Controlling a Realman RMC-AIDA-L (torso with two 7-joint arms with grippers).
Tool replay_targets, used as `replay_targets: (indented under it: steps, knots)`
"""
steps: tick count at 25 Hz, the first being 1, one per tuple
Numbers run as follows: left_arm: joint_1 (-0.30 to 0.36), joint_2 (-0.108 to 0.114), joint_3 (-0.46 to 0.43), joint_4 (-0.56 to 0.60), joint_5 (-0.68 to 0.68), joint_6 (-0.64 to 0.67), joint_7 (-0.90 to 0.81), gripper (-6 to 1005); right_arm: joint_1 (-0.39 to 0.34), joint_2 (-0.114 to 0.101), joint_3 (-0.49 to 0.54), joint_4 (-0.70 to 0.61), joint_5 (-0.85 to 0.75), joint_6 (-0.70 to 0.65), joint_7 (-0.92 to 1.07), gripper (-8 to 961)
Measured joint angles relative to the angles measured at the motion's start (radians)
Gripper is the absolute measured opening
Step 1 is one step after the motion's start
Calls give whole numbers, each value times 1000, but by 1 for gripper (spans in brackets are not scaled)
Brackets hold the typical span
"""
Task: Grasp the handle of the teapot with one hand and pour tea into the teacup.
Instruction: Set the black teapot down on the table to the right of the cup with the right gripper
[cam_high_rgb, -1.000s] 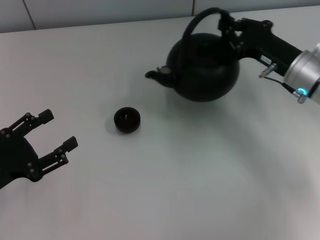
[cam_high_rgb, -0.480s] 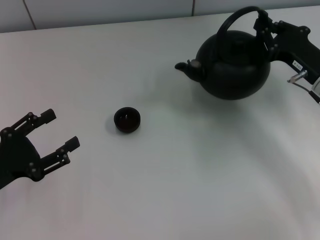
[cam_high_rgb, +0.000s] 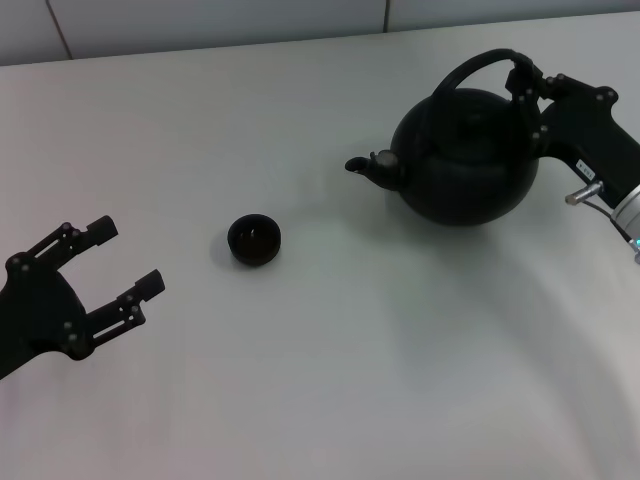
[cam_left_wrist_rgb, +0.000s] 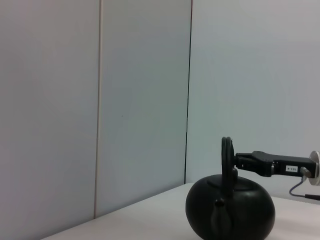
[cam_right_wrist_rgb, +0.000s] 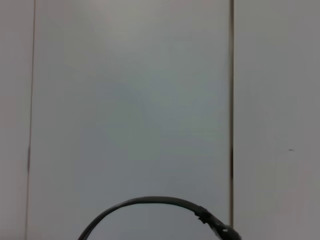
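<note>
**Teapot gripped by its handle, cup standing apart**

White and bare of pattern, the bench (cam_high_rgb: 330, 380) fills the head view, with pale wall panels along its far edge. On the robot's right side of it is the teapot (cam_high_rgb: 462, 155), a round matte-black pot with its short spout (cam_high_rgb: 366, 167) pointing toward the robot's left. Its body looks upright, and a soft shadow lies beneath it; whether the base touches the bench cannot be told.

The handle (cam_high_rgb: 478, 66) arches over the top of the pot. The right gripper (cam_high_rgb: 527, 88) reaches in from the right edge and is clamped on the handle's right-hand end, just above the pot's shoulder. The left wrist view shows the same hold from across the bench: the teapot (cam_left_wrist_rgb: 230, 211) seen spout-on, the handle (cam_left_wrist_rgb: 227, 155) edge-on as a thin upright loop, and the right gripper meeting it level from the side. In the right wrist view only the curve of the handle (cam_right_wrist_rgb: 150, 202) shows against the wall panels.

The teacup (cam_high_rgb: 254, 240) stands upright, well apart from the teapot, toward the robot's left of the spout and nearer the robot.

The left gripper (cam_high_rgb: 108, 263) hangs low at the left edge, fingers spread wide and holding nothing, apart from the cup.
</note>
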Motion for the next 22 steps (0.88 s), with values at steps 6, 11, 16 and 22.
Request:
replay_targets:
  steps: [6,11,16,22]
  knots:
    - [-3,-1,0,-2,0,-4,-1,812,-2,0,15,47,5,6,-66,205]
    - [-3,0,0,-2,0,-5,-1,812,-4,0,15,55,6,9,-68,214]
    - [-2,-1,0,-2,0,-5,-1,812,-7,0,16,67,6,11,-68,223]
    - [-2,-1,0,-2,0,-3,-1,813,-7,0,16,86,6,19,-69,233]
